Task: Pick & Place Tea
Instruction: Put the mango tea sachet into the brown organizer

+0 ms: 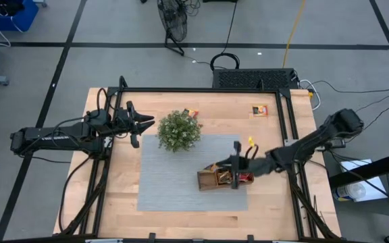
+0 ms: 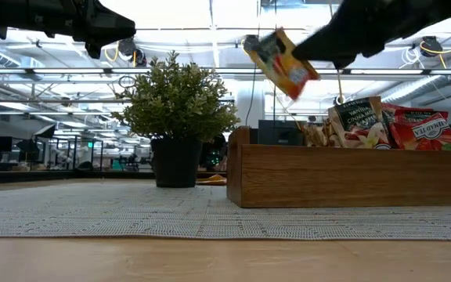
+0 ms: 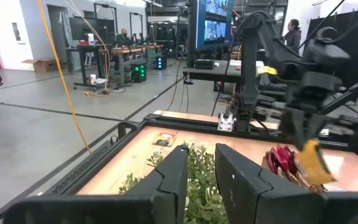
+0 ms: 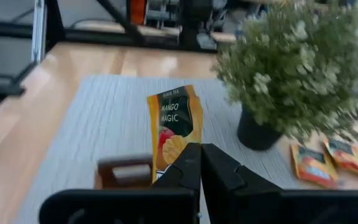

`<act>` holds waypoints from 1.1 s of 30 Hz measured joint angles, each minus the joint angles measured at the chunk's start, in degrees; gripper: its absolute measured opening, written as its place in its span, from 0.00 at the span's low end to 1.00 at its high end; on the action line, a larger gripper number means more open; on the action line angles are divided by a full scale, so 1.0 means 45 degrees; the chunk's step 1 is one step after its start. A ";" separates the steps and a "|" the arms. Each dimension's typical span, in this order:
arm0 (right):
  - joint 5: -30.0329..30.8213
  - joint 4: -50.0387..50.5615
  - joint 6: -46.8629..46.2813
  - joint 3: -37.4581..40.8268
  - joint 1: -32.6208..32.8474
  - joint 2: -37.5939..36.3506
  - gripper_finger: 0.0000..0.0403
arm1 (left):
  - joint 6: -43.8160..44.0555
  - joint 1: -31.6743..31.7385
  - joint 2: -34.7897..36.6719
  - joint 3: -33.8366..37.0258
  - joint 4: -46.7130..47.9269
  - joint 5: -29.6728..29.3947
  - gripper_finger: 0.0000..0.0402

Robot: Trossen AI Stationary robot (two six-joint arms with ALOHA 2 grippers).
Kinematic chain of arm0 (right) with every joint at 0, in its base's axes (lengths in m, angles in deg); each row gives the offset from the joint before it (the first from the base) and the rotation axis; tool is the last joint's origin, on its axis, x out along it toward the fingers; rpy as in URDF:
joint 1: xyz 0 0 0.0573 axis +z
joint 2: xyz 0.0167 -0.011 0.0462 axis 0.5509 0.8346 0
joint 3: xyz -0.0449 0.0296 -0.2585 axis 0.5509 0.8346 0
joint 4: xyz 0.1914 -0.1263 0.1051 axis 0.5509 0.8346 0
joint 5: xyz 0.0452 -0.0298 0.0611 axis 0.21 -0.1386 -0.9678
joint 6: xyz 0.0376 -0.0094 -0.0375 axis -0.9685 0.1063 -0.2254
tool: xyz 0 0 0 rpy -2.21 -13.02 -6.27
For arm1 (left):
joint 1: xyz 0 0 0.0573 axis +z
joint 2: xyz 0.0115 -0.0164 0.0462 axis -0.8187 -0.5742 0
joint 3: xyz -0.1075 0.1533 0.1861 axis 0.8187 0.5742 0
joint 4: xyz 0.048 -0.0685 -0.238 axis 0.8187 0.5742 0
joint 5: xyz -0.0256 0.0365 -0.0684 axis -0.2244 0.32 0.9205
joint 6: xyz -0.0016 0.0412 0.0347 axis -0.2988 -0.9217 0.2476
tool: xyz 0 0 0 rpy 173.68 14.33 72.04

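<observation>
Plant [image 1: 179,130] beside wooden tray [image 1: 208,179]

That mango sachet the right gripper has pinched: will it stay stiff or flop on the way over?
Probably fairly stiff: the mango sachet stands flat above the right gripper without drooping. It hangs tilted over the wooden tray, so it may swing. Likely very light; a corner pinch might slip.

Floor [image 1: 32,74]: grey, crossed by dark lines; a floor fan [image 1: 173,20], a yellow cable [image 1: 292,30] and black cables lie on it behind the worktop [image 1: 181,223], which is light wood. Room beyond: open workshop with benches [image 3: 114,59], wall screens [image 3: 216,25] and a person [image 3: 293,34] standing far off. Ceiling light strips [image 2: 210,35] glare bright overhead.
</observation>
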 joint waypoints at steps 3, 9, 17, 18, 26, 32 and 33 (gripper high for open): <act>0.1438 -0.0948 -0.0154 -0.0268 0.0718 0.1146 0.00 | 0.0000 -0.0002 0.0000 0.0000 0.0005 0.0001 0.22; 0.4351 -0.1904 -0.0012 -0.1434 0.1418 0.3633 0.00 | 0.0000 0.0000 -0.0002 0.0000 0.0005 0.0003 0.22; 0.5688 -0.1672 0.0249 -0.3332 0.1816 0.5968 0.00 | 0.0000 -0.0003 0.0000 0.0000 0.0005 0.0003 0.22; 0.6021 -0.1531 0.0245 -0.3501 0.1870 0.6103 0.00 | 0.0000 0.0000 0.0000 0.0000 0.0005 0.0002 0.22; 0.6605 -0.0526 -0.0942 -0.3725 0.2191 0.6118 0.00 | 0.0000 -0.0002 0.0000 0.0000 0.0005 0.0003 0.22; 0.6561 0.0942 -0.2660 -0.3725 0.2177 0.6108 0.00 | 0.0000 0.0000 0.0000 0.0000 0.0005 0.0003 0.22; 0.6529 0.1058 -0.2812 -0.3725 0.2177 0.6108 0.00 | 0.0000 0.0000 0.0000 0.0000 0.0005 0.0003 0.22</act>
